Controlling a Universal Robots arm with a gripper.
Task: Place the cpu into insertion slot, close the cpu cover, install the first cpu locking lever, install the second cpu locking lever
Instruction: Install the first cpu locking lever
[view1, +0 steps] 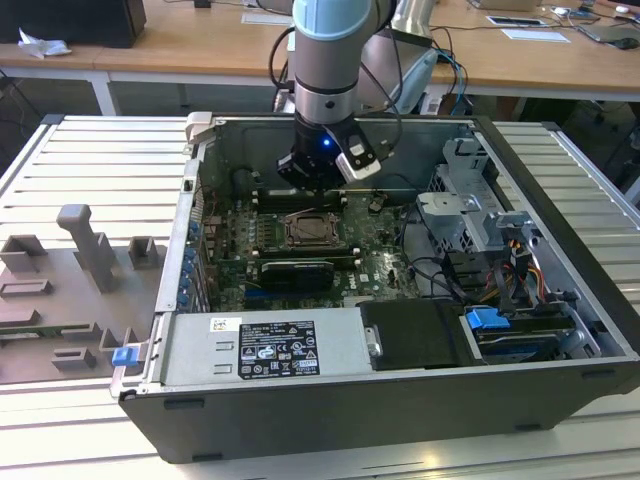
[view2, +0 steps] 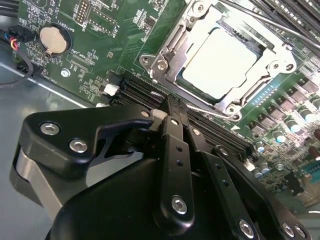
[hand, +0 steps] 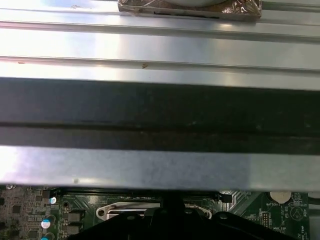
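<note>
The cpu (view2: 227, 62), a pale square chip, lies in the insertion slot (view1: 310, 232) on the green board. The silvery cpu cover (view2: 172, 50) lies flat around it as a frame. A thin wire lever (view2: 212, 111) runs along the socket edge nearest my fingers, and another lever (view2: 280, 27) runs along the far edge. My gripper (view2: 172, 105) hangs just above the board beside the socket, with its black fingers (view2: 175, 145) pressed together and nothing between them. In the exterior view the gripper (view1: 316, 190) is inside the open case, just behind the socket.
Black memory slots (view2: 210, 132) lie under my fingers. A coin battery (view2: 52, 41) sits on the board. The case wall (hand: 160, 110) stands close behind. A drive cage (view1: 470, 200) and cables fill the exterior view's right. A grey fixture tray (view1: 70, 290) lies outside the case.
</note>
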